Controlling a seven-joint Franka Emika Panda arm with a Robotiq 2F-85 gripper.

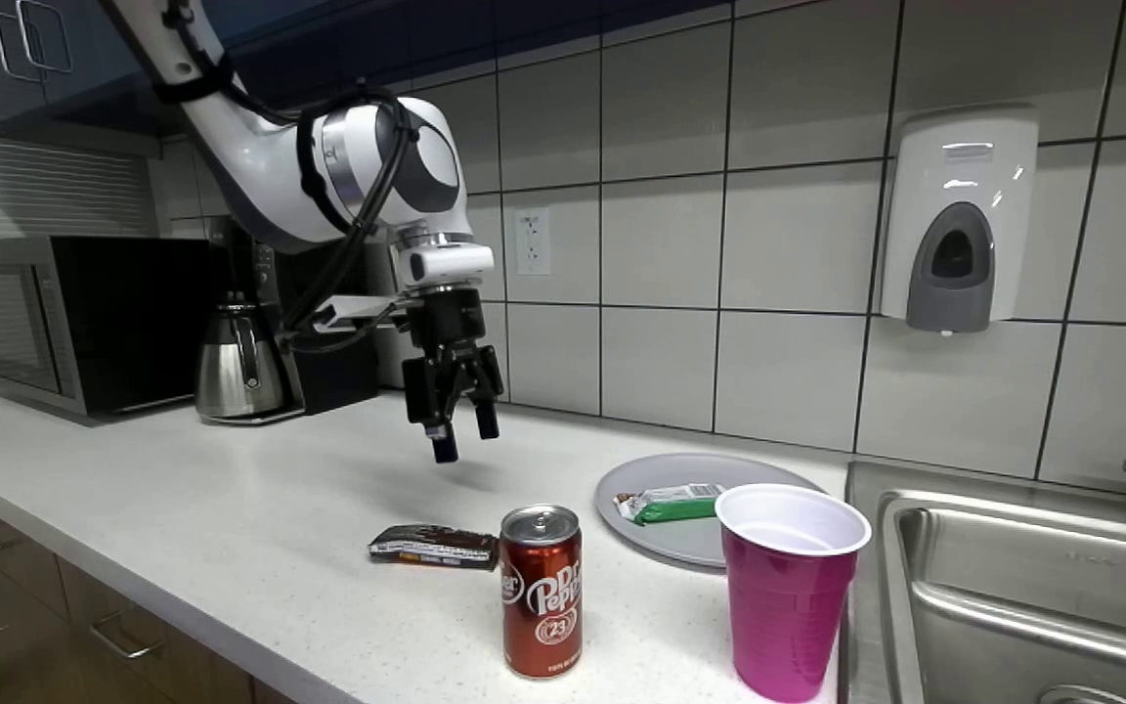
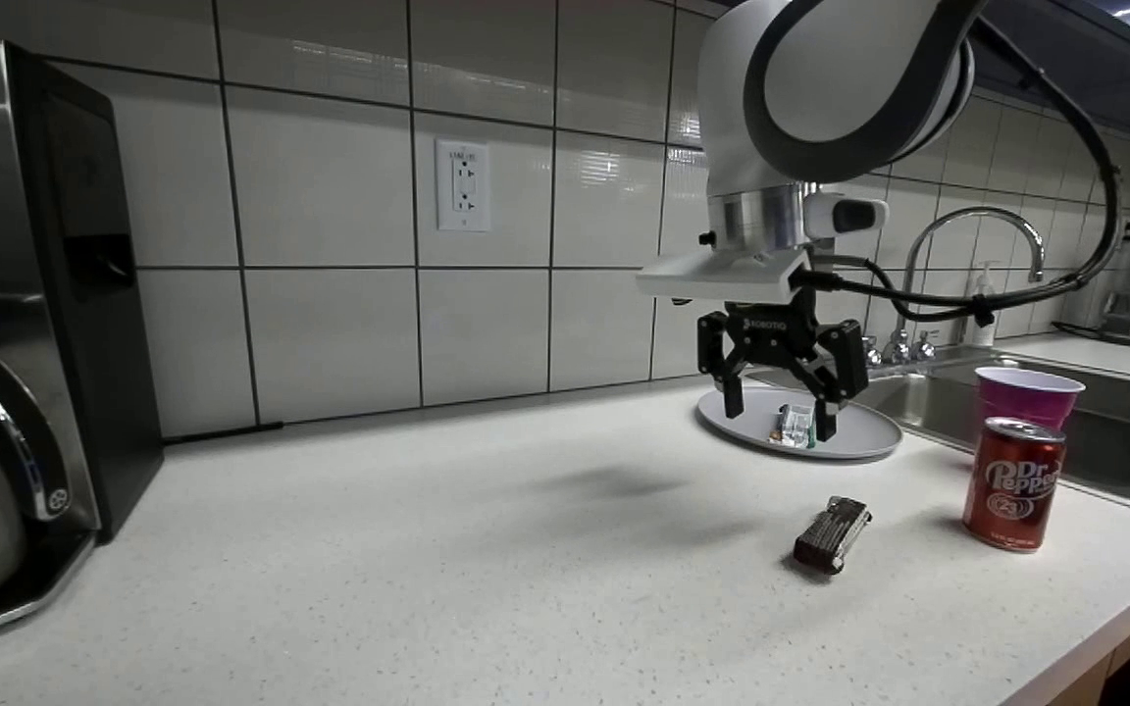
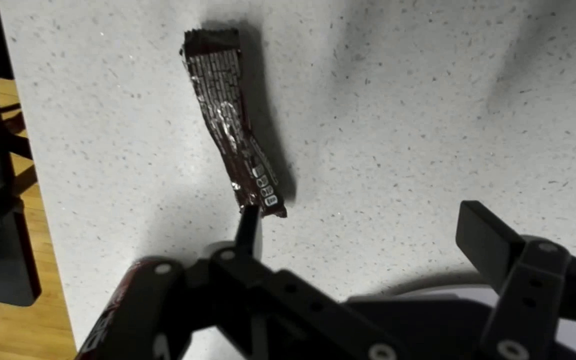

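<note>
Currently up above the countertop [image 2: 349, 549] with the gripper [image 2: 779, 424] spread wide, holding nothing between the fingers and touching nothing below. See the dark brown wrapped bar [image 3: 228, 120] down on the countertop, offset from the gripper toward the front edge [image 3: 38, 175]. In the wrist view, lies mostly beyond and to the left of one fingertip [image 3: 249, 230], overlapped by it at the near end through line of sight only, rather than centred in the gap. Runs lengthwise away from the gripper with a slight slant, roughly crosswise to the line from fingertip to fingertip.

In an exterior view, rests near the red soda can [image 2: 1013, 490] but apart from it, with the purple cup [image 2: 1026, 397] beyond the can. Toward the other finger in the wrist view, notice the rim of the gray plate [image 1: 758, 471], partly hidden by the gripper and bearing a green-and-white packet [image 1: 675, 504] in both exterior views. Opens, on the side away from can and plate, onto a long stretch of countertop toward the metal carafe [image 1: 240, 367]. Backs, well apart from the bar, onto the tiled wall [image 1: 661, 362].
</note>
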